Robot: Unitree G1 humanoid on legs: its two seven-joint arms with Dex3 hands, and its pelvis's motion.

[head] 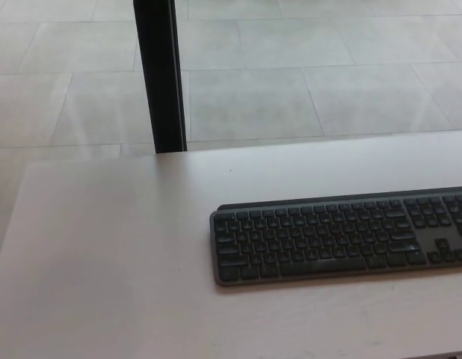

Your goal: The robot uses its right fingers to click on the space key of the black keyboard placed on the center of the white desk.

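The white desk (104, 262) fills the bottom part of the head view, and its near part is bare and pale. On it lies the black keyboard (339, 238), flat on the desk top, toward the right side of the picture. Its right end runs off the edge of the picture, so not all of it shows. Its left end has a rounded corner and sits about in the middle of the view. The keys are dark grey in neat rows, and the long space key (324, 265) is in the row nearest the camera. Nothing is touching the keyboard or the space key. Neither of the robot's hands shows here, so I cannot tell if their fingers are spread or pressed together. A little behind the keyboard there is a tiny dark speck (231, 170) on the desk. Past the far edge of the desk stands a tall black post (160, 75), going straight up out of the top of the picture. Behind it is a floor (306, 82) of big light grey tiles with thin lines between them, and soft light shines on some of the tiles.
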